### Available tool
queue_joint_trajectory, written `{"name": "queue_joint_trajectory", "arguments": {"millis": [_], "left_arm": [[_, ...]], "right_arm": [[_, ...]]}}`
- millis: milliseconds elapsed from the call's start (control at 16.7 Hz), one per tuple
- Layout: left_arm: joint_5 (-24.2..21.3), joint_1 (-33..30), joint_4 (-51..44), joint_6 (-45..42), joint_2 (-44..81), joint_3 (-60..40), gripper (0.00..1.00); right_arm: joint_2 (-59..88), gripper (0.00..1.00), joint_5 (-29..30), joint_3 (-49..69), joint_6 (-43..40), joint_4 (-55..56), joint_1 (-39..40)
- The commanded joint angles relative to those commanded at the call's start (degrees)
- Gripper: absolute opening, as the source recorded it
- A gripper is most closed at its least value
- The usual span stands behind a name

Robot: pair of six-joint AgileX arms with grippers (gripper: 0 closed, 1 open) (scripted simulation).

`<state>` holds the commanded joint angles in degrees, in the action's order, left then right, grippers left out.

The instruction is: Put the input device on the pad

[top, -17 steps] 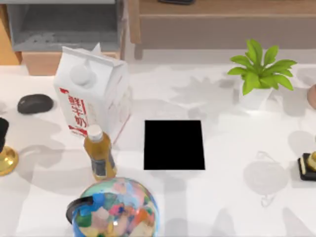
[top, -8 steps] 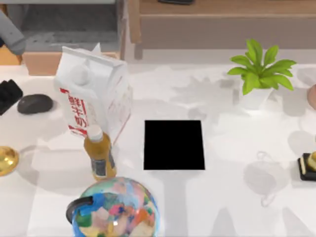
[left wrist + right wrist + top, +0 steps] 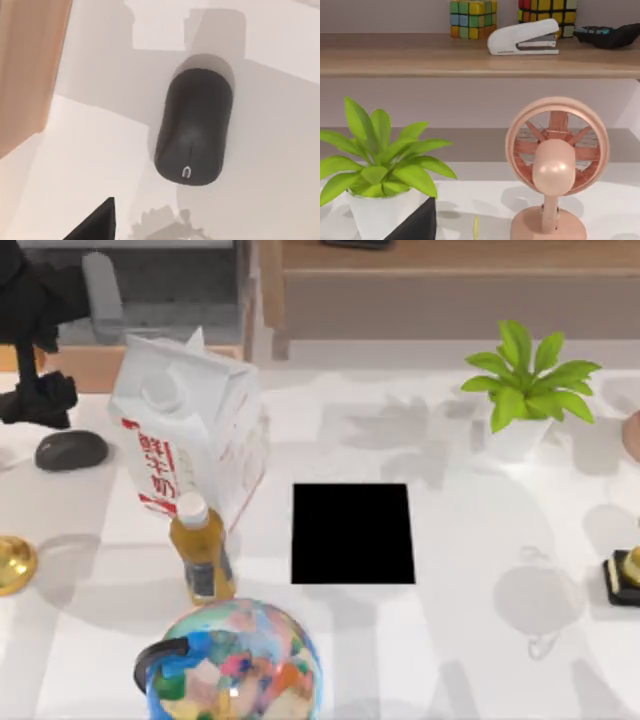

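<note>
The input device is a dark oval mouse [image 3: 71, 450] lying on the white table at the far left, left of the milk carton. In the left wrist view the mouse [image 3: 195, 126] lies free on the table, with one black fingertip [image 3: 95, 225] off to its side. My left gripper [image 3: 38, 402] hovers open just behind the mouse, touching nothing. The pad [image 3: 352, 533] is a flat black square at the table's middle, with nothing on it. My right arm is parked; one of its fingertips [image 3: 417, 222] shows in the right wrist view, the gripper open.
A tall milk carton [image 3: 190, 425] and a yellow bottle [image 3: 202, 550] stand between mouse and pad, a globe at the front edge. A gold-based item [image 3: 12, 562] sits at the left edge. Plant [image 3: 525, 390], pink fan [image 3: 555, 170] and a small gold-topped item [image 3: 625, 575] are at the right.
My left arm has come in from the left edge and moved toward the back of the table, ending just behind the mouse. Mouse and pad have not moved.
</note>
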<state>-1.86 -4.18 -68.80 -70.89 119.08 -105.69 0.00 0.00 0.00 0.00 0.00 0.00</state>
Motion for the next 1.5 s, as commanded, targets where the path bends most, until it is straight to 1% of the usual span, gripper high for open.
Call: {"name": "queue_joint_trajectory", "arguments": {"millis": [180,300,480,720,900,1020,1320,1500], "left_arm": [[0.5,0.5,-6.1,-6.4,9.0,-9.1,1.00],[1.0,1.5,-8.2,-8.6,12.4,-12.7,1.00],[1.6,2.8,-8.9,-9.2,14.0,-15.3,1.00],[1.6,2.8,-8.9,-9.2,14.0,-15.3,1.00],[1.5,2.6,-8.2,-9.1,13.8,-14.3,1.00],[1.6,2.6,-5.9,-9.0,13.3,-11.6,1.00],[1.5,2.8,3.3,-9.1,13.1,-2.1,1.00],[1.5,2.9,8.5,-9.2,15.6,1.0,1.00]], "right_arm": [[0.0,1.00,0.0,0.0,0.0,0.0,0.0],[0.0,1.00,0.0,0.0,0.0,0.0,0.0],[0.0,1.00,0.0,0.0,0.0,0.0,0.0],[0.0,1.00,0.0,0.0,0.0,0.0,0.0],[0.0,1.00,0.0,0.0,0.0,0.0,0.0],[0.0,1.00,0.0,0.0,0.0,0.0,0.0],[0.0,1.00,0.0,0.0,0.0,0.0,0.0],[0.0,1.00,0.0,0.0,0.0,0.0,0.0]]}}
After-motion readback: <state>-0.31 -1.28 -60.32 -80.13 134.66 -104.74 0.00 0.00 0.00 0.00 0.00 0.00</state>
